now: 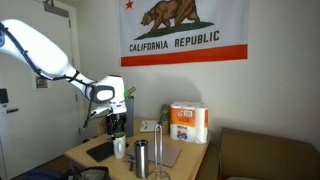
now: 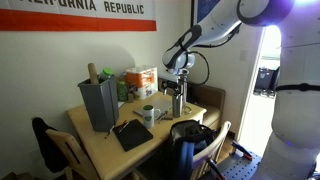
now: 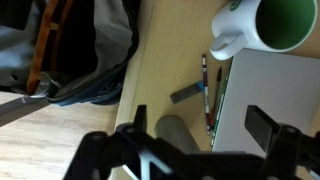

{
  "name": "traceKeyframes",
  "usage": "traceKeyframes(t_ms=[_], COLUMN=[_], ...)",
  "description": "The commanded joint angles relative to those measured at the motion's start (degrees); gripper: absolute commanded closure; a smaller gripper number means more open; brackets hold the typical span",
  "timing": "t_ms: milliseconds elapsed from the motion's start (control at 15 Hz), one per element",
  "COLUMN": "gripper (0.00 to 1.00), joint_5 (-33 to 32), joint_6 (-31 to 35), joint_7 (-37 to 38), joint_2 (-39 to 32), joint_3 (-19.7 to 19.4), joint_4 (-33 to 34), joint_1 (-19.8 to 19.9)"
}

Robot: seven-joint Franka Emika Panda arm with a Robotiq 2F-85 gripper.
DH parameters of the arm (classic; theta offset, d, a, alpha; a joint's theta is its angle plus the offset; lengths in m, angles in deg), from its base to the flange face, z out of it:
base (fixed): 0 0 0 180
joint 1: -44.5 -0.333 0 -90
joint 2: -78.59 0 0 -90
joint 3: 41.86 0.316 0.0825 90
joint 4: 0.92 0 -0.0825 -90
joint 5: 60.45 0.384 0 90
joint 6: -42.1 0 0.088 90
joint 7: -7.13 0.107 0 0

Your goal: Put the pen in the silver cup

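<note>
In the wrist view the mug, white with a green inside and a handle, stands at the top right. A thin pen (image 3: 204,84) lies on the wood table beside the edge of a pale notebook (image 3: 265,85), with a second pen (image 3: 211,108) next to it. My gripper (image 3: 205,135) is open and empty, hovering above the pens and the taller steel tumbler (image 3: 178,134). In both exterior views the gripper (image 1: 117,121) (image 2: 177,92) hangs over the table near the cup (image 1: 119,147) (image 2: 148,114).
A dark backpack (image 3: 90,45) sits past the table's edge. A small grey flat piece (image 3: 187,94) lies by the pen. On the table are a black notebook (image 1: 101,151), paper towels (image 1: 188,122), a wire holder (image 1: 160,150) and a grey bin (image 2: 98,105).
</note>
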Motion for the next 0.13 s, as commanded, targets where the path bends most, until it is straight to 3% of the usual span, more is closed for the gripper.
traceKeyframes(t_ms=[0, 67], gripper=[0.0, 0.0], joint_5=[-0.21, -0.21], joint_6=[-0.14, -0.13], joint_7=[0.13, 0.13], joint_2=[0.02, 0.02], joint_3=[0.67, 0.67], joint_4=[0.1, 0.1], joint_1=[0.68, 0.68])
